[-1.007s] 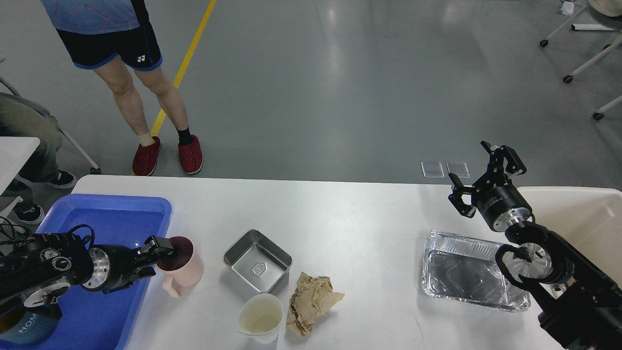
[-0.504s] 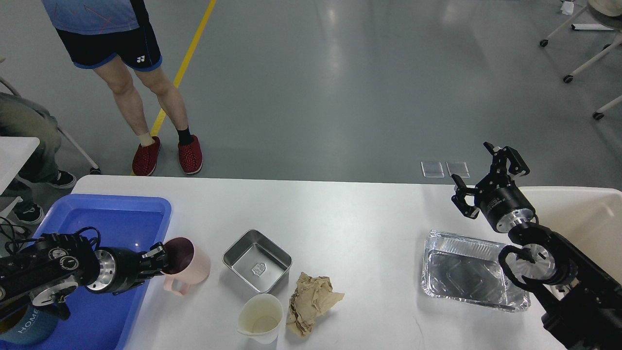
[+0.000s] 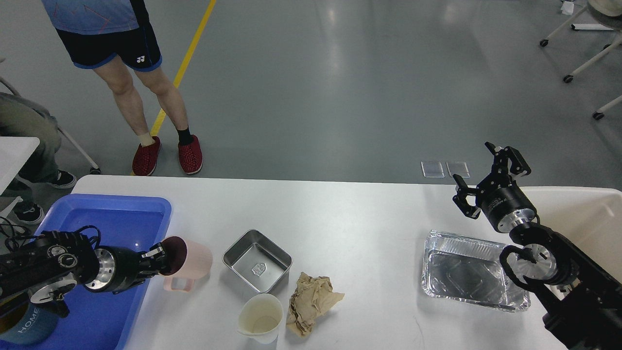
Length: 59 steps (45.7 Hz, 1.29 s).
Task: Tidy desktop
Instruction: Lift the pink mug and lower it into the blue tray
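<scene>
Desktop [image 3: 340, 218] lies under both hands: left hand [image 3: 163, 260] grips pink mug [image 3: 189, 265]; right hand [image 3: 491, 177] spread wide.

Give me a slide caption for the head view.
Left pincer grips a tipped pink mug beside the blue tray; right pincer hovers open above the desktop.

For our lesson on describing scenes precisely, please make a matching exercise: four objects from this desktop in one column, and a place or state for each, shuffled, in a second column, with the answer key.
Objects
1. pink mug
2. steel square pan
3. crumpled brown paper
4. foil tray

Descriptions
A. lying beside the paper cup
B. tipped sideways, held at the rim by the left gripper
C. below the open right gripper
D. upright at mid-desktop, empty

Pairs: 1-B, 2-D, 3-A, 4-C
</scene>
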{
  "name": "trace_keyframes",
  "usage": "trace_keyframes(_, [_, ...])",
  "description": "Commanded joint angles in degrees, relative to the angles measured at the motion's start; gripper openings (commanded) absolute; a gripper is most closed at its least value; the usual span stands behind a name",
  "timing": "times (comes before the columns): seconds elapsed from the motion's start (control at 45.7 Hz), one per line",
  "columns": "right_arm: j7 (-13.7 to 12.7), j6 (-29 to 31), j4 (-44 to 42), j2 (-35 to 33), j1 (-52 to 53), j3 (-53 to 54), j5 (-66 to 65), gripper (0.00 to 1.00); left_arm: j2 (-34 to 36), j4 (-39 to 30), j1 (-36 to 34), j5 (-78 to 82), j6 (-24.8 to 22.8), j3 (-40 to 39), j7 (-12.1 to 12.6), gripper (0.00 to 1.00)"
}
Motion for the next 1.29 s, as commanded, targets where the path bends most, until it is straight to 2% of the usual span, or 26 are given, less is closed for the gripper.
trace_keyframes(0.0, [0.00,-0.01,0.01,0.02,0.09,-0.09,0.00,1.00,7.70,-6.78,-4.14,-0.47,-4.04,-1.13,0.01,0.00])
trace_keyframes(0.11, [0.00,-0.01,0.01,0.20,0.09,-0.09,0.00,1.00,13.95,-12.84,-4.94,-1.44,-8.44,-5.78,-0.17,0.00])
trace_keyframes(0.197, [0.00,-0.01,0.01,0.11,0.00,-0.09,0.00,1.00,17.99,-15.84,-4.94,-2.14,-10.11,-9.39,0.18,0.00])
trace_keyframes(0.416, [0.00,-0.01,-0.08,0.02,-0.27,-0.09,0.00,1.00,26.61,-16.28,-6.17,-5.83,-17.67,-16.51,0.18,0.00])
trace_keyframes(0.569, [0.00,0.00,-0.08,0.29,-0.27,-0.09,0.00,1.00,30.04,-16.28,-6.17,-7.07,-20.75,-19.59,0.18,0.00])
trace_keyframes(0.81, [0.00,-0.01,0.01,0.38,-0.27,-0.09,0.00,1.00,30.40,-16.20,-5.99,-7.42,-20.75,-20.03,0.27,0.00])
trace_keyframes(1.007, [0.00,-0.01,0.01,0.38,-0.27,-0.09,0.00,1.00,29.43,-15.67,-4.41,-7.42,-19.61,-16.79,0.18,0.00])
trace_keyframes(1.27, [0.00,-0.01,-0.26,0.38,-0.27,-0.09,-0.09,1.00,25.21,-9.87,-1.34,-7.51,-9.33,-0.27,0.09,0.02])
